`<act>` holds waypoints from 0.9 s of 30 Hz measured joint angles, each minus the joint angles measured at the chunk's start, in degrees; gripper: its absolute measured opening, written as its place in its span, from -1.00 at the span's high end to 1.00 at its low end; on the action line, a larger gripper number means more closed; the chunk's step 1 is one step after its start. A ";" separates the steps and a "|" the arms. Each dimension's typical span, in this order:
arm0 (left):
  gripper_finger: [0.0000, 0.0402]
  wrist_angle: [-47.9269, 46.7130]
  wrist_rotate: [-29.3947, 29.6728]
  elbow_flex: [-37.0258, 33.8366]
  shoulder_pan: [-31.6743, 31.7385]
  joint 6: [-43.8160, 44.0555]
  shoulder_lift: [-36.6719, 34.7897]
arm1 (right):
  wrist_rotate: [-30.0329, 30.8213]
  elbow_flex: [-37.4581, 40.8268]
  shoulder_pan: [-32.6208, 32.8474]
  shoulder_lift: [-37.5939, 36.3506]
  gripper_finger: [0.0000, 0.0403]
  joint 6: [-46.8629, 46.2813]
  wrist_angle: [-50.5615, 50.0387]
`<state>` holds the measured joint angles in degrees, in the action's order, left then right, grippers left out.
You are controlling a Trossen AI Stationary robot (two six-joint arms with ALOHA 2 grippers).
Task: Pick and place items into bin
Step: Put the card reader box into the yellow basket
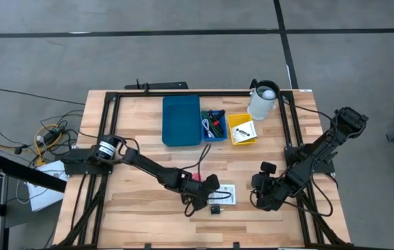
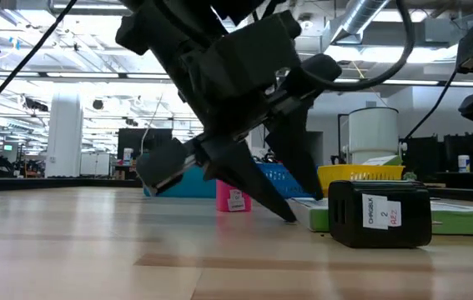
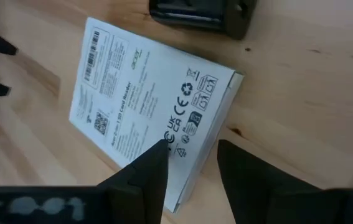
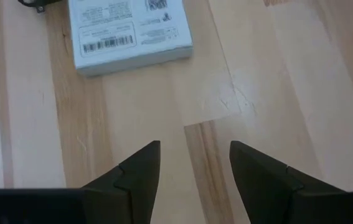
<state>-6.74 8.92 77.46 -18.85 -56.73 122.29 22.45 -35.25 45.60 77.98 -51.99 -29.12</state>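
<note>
White card box (image 3: 145, 118) lies flat on the wooden table (image 1: 141, 215), a small black block (image 2: 379, 215) just beside it. The left pincer (image 3: 192, 163) hangs released over the box's edge, one finger above it and one past it, so this looks like the approach to a pick; closing on the edge comes next. The right pincer (image 4: 195, 155) waits released near the box. The high and low views show the blue bin (image 1: 181, 119), well apart from the box.
</note>
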 joint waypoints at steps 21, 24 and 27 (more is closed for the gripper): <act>0.89 -1.45 0.53 0.04 -0.46 3.45 1.41 | -0.11 -0.02 -0.86 0.02 0.09 -0.04 4.27; 0.96 -2.03 0.59 0.02 -0.50 5.16 1.39 | -0.05 -0.02 -1.12 0.02 0.09 -0.41 4.45; 0.95 -2.29 0.55 0.02 -0.50 5.58 1.39 | 0.06 -0.02 -1.77 0.01 0.09 -0.48 4.42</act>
<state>-9.02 9.47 77.47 -19.35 -51.15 123.68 22.52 -35.27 43.83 77.99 -52.47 -24.70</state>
